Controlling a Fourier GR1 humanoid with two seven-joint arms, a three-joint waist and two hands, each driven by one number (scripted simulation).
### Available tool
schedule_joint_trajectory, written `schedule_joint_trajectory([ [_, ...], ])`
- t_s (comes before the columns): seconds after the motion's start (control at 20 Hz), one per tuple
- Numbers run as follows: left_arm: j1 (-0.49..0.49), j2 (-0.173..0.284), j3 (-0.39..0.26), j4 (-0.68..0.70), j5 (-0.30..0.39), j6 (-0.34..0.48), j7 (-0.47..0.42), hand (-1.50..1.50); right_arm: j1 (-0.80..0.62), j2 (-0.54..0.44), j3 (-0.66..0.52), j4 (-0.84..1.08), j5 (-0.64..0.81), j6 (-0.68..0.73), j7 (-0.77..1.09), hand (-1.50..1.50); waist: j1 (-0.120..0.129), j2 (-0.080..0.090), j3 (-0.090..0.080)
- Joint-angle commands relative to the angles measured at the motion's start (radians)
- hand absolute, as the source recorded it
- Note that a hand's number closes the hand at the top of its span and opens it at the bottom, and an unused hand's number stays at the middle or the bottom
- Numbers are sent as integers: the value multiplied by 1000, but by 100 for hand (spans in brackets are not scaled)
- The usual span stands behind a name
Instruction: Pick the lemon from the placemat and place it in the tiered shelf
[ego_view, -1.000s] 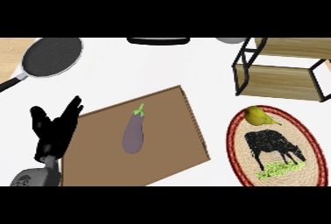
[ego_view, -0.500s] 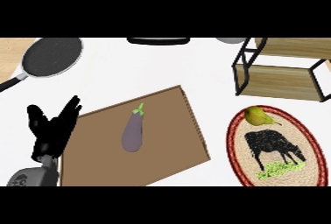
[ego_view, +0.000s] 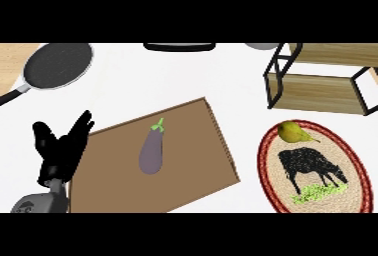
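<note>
At the placemat's (ego_view: 354, 165) top edge, the lemon (ego_view: 292, 132) lies below the tiered shelf (ego_view: 319, 94).

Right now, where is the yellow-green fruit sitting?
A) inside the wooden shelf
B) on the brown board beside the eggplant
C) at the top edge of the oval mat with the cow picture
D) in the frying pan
C. The yellow-green fruit lies on the upper rim of the oval cow mat, below the tiered shelf; only the eggplant is on the brown board.

The pan (ego_view: 56, 65) handle and the tiered shelf (ego_view: 321, 77) (right side) are cut off by edges.
</note>
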Motion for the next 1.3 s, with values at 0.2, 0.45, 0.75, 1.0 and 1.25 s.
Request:
schedule_joint_trajectory([
  [0.2, 15, -16, -9, 10, 4, -3, 52, 0, -55, 25, -151, 81, -114, -75, 75, -150, -2, 4, -6],
  [0.45, 38, 18, 26, 27, 34, -55, 15, 0, -120, 5, -241, 122, -210, -42, 123, -150, 1, 4, -7],
  [0.75, 73, 13, 22, 48, 22, -71, -31, 0, -127, -30, -354, 140, -296, -143, 140, -150, -3, 3, -7],
  [1.0, -1, 8, 31, 51, 32, -54, 18, 0, -102, -140, -360, 191, -251, -232, 84, -150, 6, 14, -6],
  [1.25, 21, -8, 24, 69, 5, -37, -15, 0, -110, -243, -435, 226, -292, -294, 151, -150, 0, 13, -6],
])
